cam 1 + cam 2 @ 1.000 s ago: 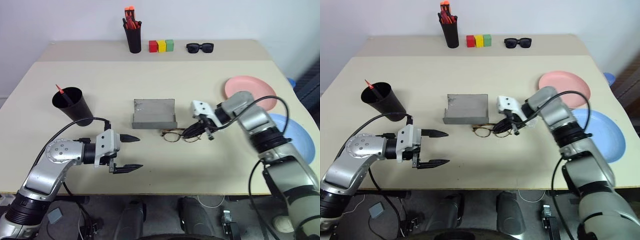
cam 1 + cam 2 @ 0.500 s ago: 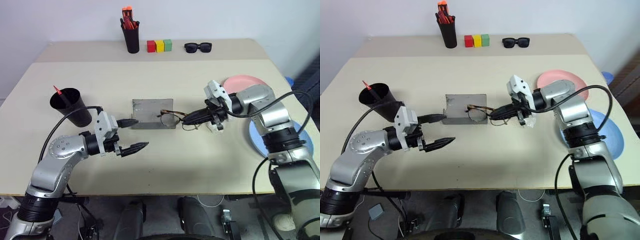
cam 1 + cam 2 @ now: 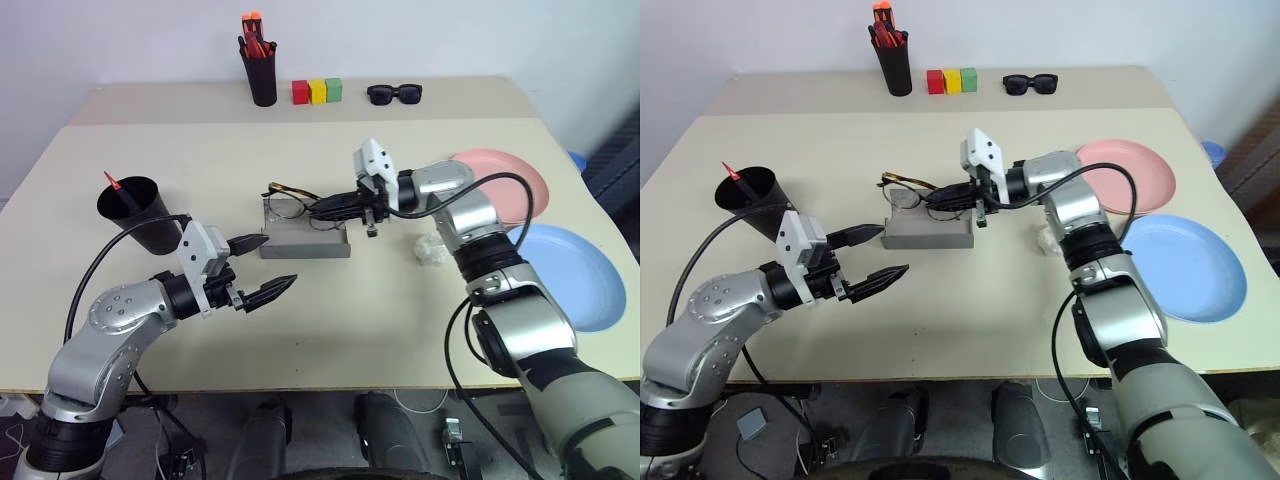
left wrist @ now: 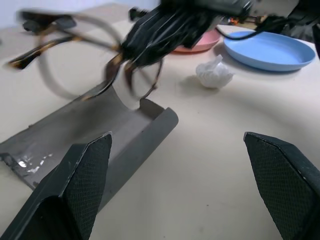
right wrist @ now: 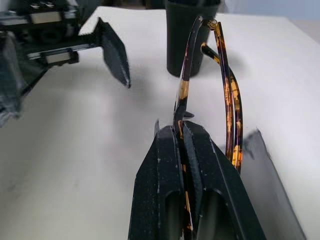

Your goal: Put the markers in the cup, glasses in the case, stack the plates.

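Right end effector (image 3: pixel 322 208) clamped on glasses (image 3: pixel 290 200), carried them up off tabletop (image 3: pixel 400 320) toward 9 o'clock, now hanging above open case (image 3: pixel 305 238). Left end effector (image 3: pixel 262 265) wide open, empty, moved nearer case at its 7 o'clock. Lowering into case probably next.

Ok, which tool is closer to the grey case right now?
Right. The right tool holds the glasses over the case; the left tool, open, sits just beside its near-left corner.

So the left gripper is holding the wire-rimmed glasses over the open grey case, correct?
Not quite: the right gripper holds the glasses over the open grey case, as the left eye view shows. The left gripper is open nearby.
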You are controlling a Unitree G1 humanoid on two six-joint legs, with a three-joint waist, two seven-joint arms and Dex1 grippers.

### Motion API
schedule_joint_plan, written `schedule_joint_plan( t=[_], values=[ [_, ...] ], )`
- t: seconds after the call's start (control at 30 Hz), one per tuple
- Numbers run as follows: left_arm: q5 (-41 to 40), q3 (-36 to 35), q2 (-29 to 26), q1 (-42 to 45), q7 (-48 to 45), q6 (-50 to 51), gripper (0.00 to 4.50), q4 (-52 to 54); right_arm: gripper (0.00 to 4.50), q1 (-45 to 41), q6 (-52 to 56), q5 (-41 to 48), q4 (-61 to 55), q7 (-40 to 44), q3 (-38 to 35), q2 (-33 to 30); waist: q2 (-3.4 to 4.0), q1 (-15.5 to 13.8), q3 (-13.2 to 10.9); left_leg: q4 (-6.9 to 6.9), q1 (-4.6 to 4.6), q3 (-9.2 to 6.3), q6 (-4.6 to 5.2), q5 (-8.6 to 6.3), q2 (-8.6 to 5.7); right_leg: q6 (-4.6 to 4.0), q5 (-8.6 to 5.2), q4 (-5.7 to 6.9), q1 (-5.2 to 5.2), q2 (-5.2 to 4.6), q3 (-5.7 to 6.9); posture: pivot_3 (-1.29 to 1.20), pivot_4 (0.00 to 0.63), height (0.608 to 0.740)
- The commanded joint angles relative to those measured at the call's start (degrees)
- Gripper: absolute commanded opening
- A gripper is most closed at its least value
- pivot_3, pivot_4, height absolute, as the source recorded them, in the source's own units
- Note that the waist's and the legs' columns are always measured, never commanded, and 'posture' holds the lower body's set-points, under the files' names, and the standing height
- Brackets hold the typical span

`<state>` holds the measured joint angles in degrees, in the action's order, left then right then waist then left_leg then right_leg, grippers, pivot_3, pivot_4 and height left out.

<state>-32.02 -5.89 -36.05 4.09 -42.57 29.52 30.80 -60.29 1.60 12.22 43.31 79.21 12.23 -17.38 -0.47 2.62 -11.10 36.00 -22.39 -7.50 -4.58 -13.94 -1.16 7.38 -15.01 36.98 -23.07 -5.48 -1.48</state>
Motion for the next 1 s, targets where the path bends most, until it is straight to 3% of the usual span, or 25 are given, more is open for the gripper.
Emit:
schedule_joint_plan(
  t=[0.03,0.6,1.0],
  values=[
    [-0.55,-2.64,-0.99,-1.11,1.36,0.31,4.36,2.84,0.06,-2.46,-4.49,-0.64,3.47,-1.17,-1.79,2.2,0.0,-0.06,0.0,0.01,0.0,0.0,-0.02,0.01,0.0,0.0,0.0,0.01,0.0,0.0,0.0,0.0,0.15,0.74],
    [0.11,-2.74,-1.37,-4.4,5.1,1.04,4.36,6.06,0.06,-4.75,-15.23,-6.43,15.27,-3.94,-1.85,5.14,0.02,0.09,-0.01,-0.03,0.0,0.0,-0.04,0.02,0.0,-0.03,-0.02,0.07,-0.06,0.02,-0.02,0.0,0.15,0.74],
    [0.25,-2.34,-1.3,-4.79,5.5,0.77,4.36,6.24,0.06,-4.9,-17.17,-10.05,18.06,-3.01,-1.29,4.14,0.02,0.09,-0.01,-0.04,0.0,0.0,-0.05,0.03,0.0,-0.04,-0.02,0.07,-0.06,0.02,-0.02,0.0,0.15,0.74]
  ],
)
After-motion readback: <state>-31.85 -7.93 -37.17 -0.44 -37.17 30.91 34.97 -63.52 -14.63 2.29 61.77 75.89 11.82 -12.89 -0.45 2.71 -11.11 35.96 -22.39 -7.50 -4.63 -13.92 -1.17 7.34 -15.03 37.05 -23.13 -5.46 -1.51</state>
